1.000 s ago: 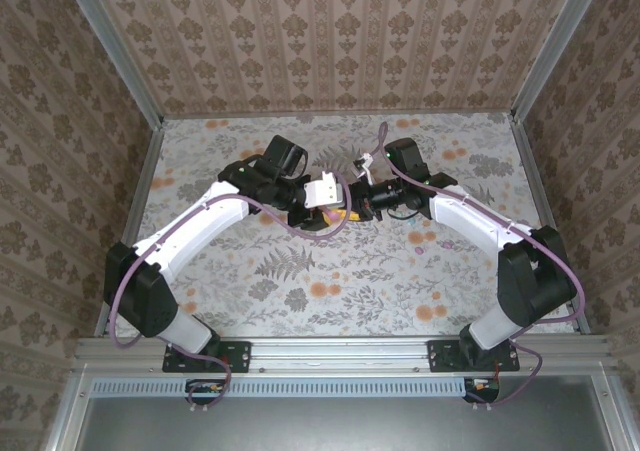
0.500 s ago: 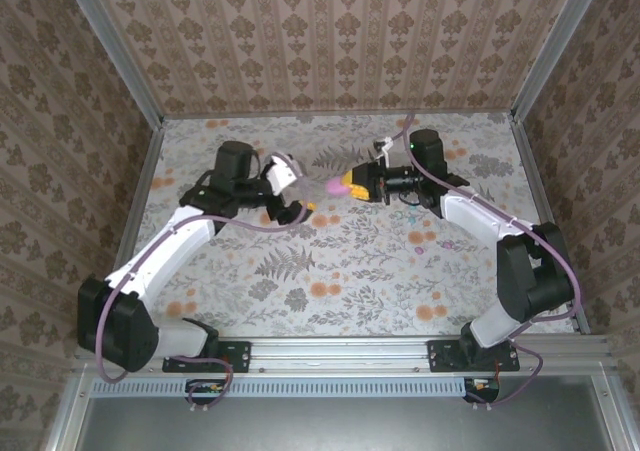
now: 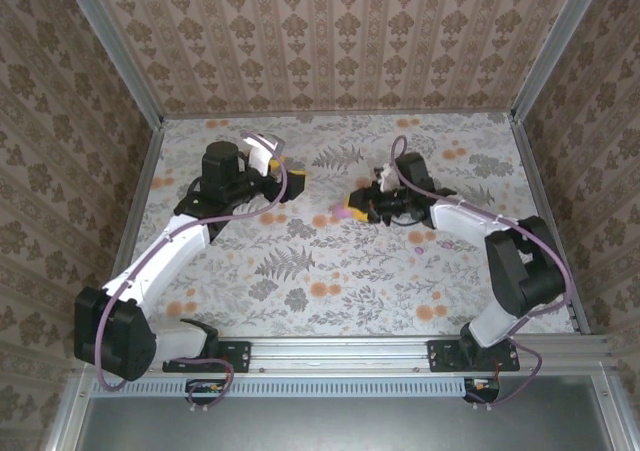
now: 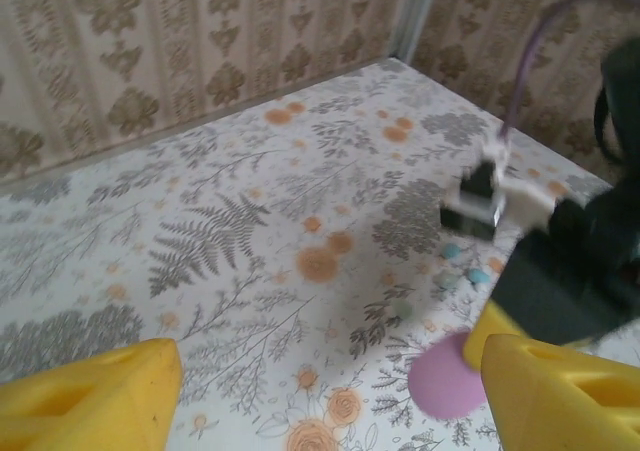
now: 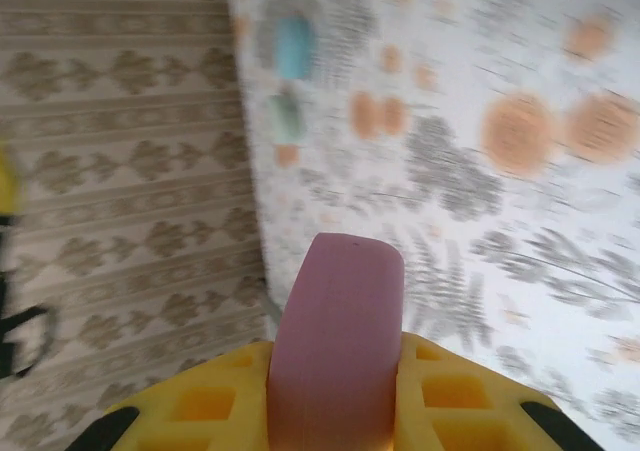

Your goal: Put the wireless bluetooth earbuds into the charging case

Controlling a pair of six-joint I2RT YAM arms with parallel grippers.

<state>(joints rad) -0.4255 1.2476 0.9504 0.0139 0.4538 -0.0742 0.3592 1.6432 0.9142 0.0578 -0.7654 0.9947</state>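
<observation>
Top view: left hand (image 3: 288, 176) and right hand (image 3: 352, 209) apart over floral surface (image 3: 300, 271), pink speck at right hand's tip. Right wrist view resolves it: right hand clenched on pink charging case (image 5: 335, 301), held edge-on between yellow pads (image 5: 200, 401). Case contents: cannot tell. Left wrist view: left hand released, nothing between fingers. Two pink earbuds (image 4: 452, 252) lie on surface, close together, near right hand.

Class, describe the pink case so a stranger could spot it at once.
Follow the right arm over the flowered table to its yellow fingers. The pink case is clamped between them. It is a smooth pink oval, gripped, unlike the small pink pieces lying loose on the table.
</observation>
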